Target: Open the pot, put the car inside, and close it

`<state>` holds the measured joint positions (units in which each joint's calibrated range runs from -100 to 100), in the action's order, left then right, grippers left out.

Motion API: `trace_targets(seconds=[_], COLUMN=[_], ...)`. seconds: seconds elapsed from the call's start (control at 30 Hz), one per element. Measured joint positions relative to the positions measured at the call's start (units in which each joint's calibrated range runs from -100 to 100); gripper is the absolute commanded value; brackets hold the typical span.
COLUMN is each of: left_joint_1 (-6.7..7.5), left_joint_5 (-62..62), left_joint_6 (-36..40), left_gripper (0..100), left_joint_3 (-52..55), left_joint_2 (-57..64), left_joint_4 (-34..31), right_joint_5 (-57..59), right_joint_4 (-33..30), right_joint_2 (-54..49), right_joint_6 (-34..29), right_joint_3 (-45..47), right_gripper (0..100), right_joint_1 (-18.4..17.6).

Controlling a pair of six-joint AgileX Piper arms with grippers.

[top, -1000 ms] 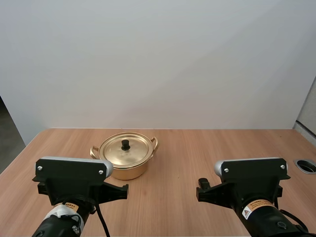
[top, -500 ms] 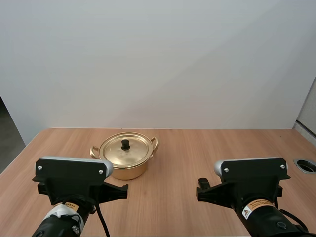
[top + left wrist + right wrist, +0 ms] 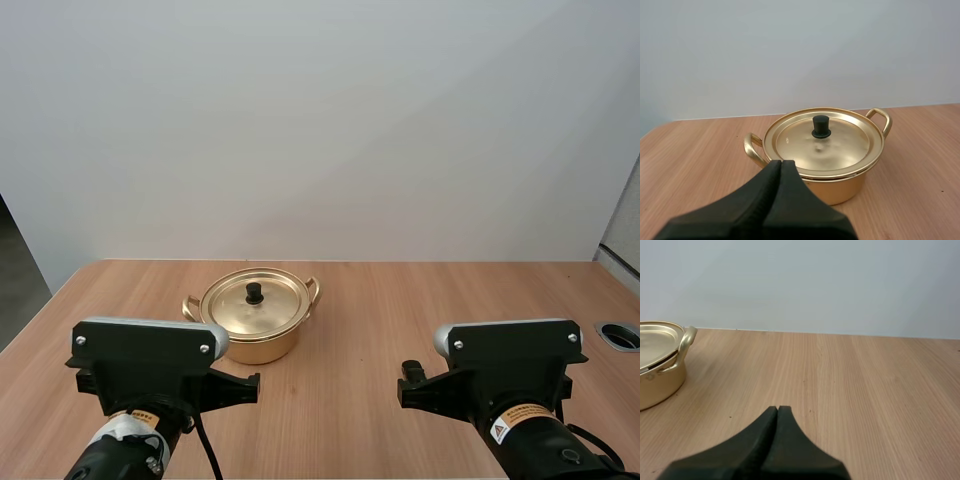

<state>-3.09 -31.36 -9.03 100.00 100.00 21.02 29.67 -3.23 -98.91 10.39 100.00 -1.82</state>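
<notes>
A gold pot [image 3: 254, 322] with two loop handles stands on the wooden table, left of centre, its lid [image 3: 256, 302] on with a black knob [image 3: 254, 292]. In the left wrist view the pot [image 3: 826, 165] sits just beyond my left gripper [image 3: 780, 164], whose fingers lie together as one dark wedge with nothing held. My right gripper [image 3: 777, 410] is likewise shut on nothing, over bare wood, with the pot [image 3: 659, 365] off to its side. Both arms rest near the table's front edge, their wrists at the left [image 3: 150, 370] and right [image 3: 505, 370].
The wooden table [image 3: 400, 310] stretches to a plain white wall. A round metal-rimmed hole [image 3: 620, 334] sits at the table's right edge.
</notes>
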Motion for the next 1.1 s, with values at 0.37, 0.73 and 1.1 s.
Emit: trace_targets(seconds=[0.37, 0.73, 1.1], left_joint_1=[0.0, 0.0, 0.0], left_joint_5=[0.0, 0.0, 5.12], left_joint_6=[0.0, 0.0, -1.95], left_gripper=[0, 0, 0], left_joint_3=[0.0, 0.0, -0.29], left_joint_2=[0.0, 0.0, 0.0], left_joint_4=[0.0, 0.0, 0.11], right_joint_5=[0.0, 0.0, -2.07], right_joint_4=[0.0, 0.0, -4.73], right_joint_2=[0.0, 0.0, 0.0], right_joint_6=[0.0, 0.0, 0.0], right_joint_3=[0.0, 0.0, 0.0], right_gripper=[0, 0, 0], right_joint_1=[0.0, 0.0, 0.0])
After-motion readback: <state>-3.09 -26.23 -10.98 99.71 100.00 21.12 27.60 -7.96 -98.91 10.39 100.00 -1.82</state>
